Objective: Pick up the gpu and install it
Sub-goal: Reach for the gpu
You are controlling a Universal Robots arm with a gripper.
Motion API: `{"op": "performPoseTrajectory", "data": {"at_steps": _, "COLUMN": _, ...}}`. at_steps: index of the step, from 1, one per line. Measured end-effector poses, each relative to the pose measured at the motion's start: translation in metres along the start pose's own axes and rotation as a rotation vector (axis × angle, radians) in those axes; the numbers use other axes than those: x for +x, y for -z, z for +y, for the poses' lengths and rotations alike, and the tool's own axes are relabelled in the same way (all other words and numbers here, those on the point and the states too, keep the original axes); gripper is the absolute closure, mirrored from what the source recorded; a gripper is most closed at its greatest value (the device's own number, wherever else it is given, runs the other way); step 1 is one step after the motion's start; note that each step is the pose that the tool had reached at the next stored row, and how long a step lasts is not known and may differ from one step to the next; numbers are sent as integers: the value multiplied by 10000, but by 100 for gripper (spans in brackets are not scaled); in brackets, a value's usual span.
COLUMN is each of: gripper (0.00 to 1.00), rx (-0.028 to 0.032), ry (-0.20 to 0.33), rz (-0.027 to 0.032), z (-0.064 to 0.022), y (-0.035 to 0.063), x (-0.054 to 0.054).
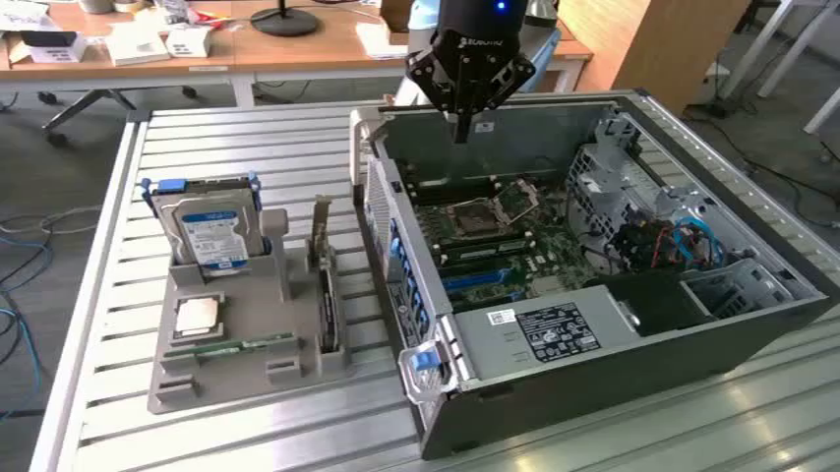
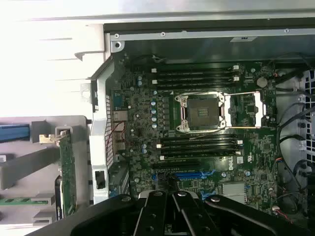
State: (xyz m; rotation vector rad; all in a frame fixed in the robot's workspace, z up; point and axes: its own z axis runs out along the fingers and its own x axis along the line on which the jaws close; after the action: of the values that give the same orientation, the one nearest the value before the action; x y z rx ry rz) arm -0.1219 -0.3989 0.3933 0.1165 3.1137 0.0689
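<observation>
Your arm [image 1: 479, 18] is black at the wrist, with a small blue light [image 1: 501, 6] glowing on it. Under it sits your gripper [image 1: 459, 133], matte black, with pale lettering [image 1: 470, 42] across its body, narrowing to slim fingers [image 1: 458, 120]. In the wrist view you see its glossy black bars [image 2: 147, 216], angular and overlapping, joined by round screws [image 2: 158, 193] with bright rims.

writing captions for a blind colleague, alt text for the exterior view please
The gripper, shut and empty, hangs over the open computer case. The gpu stands on edge in the grey holder at the exterior view's left, untouched.
</observation>
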Motion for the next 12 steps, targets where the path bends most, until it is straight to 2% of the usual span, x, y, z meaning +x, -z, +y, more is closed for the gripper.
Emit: {"op": "performPoseTrajectory", "data": {"at_steps": 12, "gripper": 89, "rx": 0, "ry": -1, "rz": 0, "z": -3, "y": 1, "x": 40}}
